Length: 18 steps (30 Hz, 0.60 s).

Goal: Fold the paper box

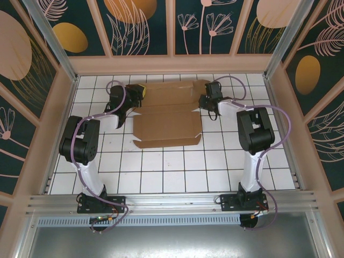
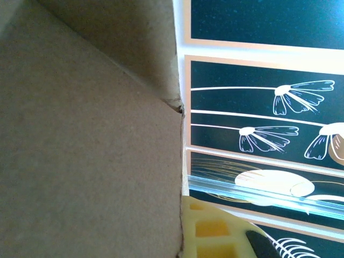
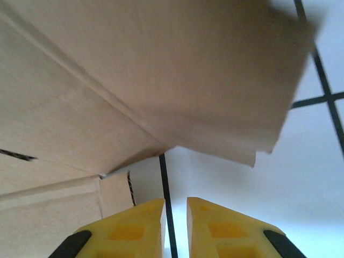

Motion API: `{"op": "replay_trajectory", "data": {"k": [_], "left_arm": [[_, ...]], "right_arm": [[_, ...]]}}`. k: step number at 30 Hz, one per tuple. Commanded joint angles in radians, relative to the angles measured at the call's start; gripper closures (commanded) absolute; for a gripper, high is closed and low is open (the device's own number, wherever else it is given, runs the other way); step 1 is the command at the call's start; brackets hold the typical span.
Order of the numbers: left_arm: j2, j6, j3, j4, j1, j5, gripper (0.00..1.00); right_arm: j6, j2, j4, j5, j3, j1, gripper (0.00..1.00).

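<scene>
The top external camera looks down from above and behind both arm bases, far enough off to take in the tiled table (image 1: 161, 172), with the left gripper (image 1: 133, 92) and right gripper (image 1: 208, 100) at either side of the paper box (image 1: 166, 115). The left wrist camera sits behind its yellow finger (image 2: 212, 228), hard against the cardboard beside it, facing the patterned wall (image 2: 258, 27) beyond. The right wrist camera looks out between its two fingers (image 3: 129, 226), close to the cardboard ahead of their tips, and shares box and tiles with the overhead view.

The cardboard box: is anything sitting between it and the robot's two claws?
Nothing visible. The left gripper and right gripper sit at the side edges of the paper box; by the right wrist view, just bare tile lies before its flap.
</scene>
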Motion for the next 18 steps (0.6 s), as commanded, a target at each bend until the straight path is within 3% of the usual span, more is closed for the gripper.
{"op": "replay_trajectory", "data": {"k": [1,11,18], "left_arm": [[-0.003,0.022,0.021,-0.060,0.002,0.020,0.96],[-0.014,0.026,0.018,-0.068,0.003,0.022,0.96],[-0.022,0.027,0.013,-0.069,0.003,0.028,0.96]], "right_arm": [[0.021,0.030,0.016,-0.039,0.017,0.008,0.83],[0.049,0.024,0.163,-0.374,0.007,0.049,0.81],[0.036,0.109,0.111,-0.414,0.076,0.079,0.81]]}}
